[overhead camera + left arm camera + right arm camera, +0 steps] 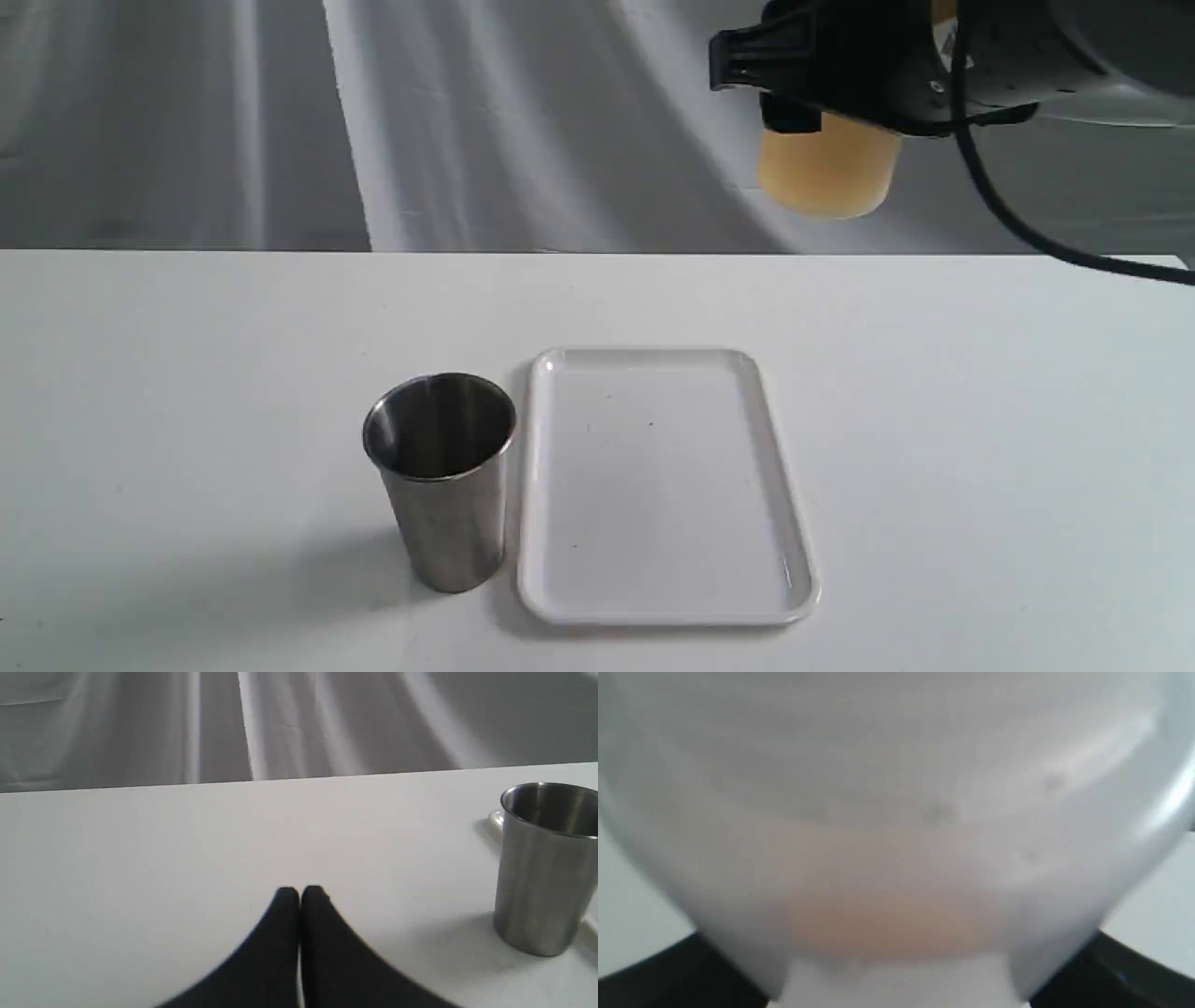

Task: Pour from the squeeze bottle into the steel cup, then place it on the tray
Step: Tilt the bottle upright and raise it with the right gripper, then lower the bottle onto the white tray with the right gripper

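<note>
Left tool (299,896): seen only in its wrist view. Its two black fingers are pressed together with nothing between them, well above bare tabletop (187,373).

Cup (441,476): upright on the tabletop, left of centre and near the front edge. The interior is dark and shiny; contents cannot be told.

Tray (653,523): flat on the tabletop just right of the cup, near the front edge, long sides running front to back. Nothing lies on it. Whether cup and tray rim touch cannot be told.

Right tool (812,93): raised well above the tabletop toward the right far corner, clamped on the bottle (826,173).

Bottle: in the air, clear of the tabletop, well apart from cup and tray. Its base hangs below the fingers with amber liquid showing. The nozzle end is hidden.
</note>
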Robot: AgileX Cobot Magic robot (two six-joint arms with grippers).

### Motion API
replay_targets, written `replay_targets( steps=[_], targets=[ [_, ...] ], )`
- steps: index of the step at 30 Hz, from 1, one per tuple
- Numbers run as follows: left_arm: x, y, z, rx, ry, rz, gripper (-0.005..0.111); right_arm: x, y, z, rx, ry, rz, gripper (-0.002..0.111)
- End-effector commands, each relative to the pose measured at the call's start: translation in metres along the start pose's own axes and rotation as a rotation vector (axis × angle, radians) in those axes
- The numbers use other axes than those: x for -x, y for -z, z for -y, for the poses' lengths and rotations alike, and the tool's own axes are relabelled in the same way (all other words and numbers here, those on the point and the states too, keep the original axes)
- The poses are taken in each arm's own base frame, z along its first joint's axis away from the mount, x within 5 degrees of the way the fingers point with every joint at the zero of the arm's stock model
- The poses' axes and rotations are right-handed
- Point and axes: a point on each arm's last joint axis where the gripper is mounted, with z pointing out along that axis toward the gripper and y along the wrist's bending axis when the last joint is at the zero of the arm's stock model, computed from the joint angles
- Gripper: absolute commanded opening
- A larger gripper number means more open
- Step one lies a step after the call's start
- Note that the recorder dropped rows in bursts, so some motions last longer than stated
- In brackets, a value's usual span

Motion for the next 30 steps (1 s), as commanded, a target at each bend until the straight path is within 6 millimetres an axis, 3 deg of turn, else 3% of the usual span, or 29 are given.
replay_targets(
  steps=[1, 7, 11, 21, 30],
  targets=[
    [-0.001, 0.0, 0.0, 0.002, 0.005, 0.006, 0.0, 0.012, 0.004, 0.003, 0.085, 0.05, 0.068, 0.014],
    [-0.001, 0.0, 0.0, 0.001, 0.007, 0.006, 0.0, 0.021, 0.0, 0.004, 0.227, 0.066, 0.176, 0.014],
    [-0.001, 0.0, 0.0, 0.001, 0.007, 0.006, 0.0, 0.015, -0.008, 0.005, 0.296, 0.063, 0.253, 0.014],
    [-0.001, 0.0, 0.0, 0.002, 0.005, 0.006, 0.0, -0.044, -0.039, 0.007, 0.319, 0.011, 0.348, 0.014],
    [-0.001, 0.0, 0.0, 0.001, 0.008, 0.006, 0.0, -0.088, -0.08, -0.01, 0.312, 0.086, 0.214, 0.014]
  ],
)
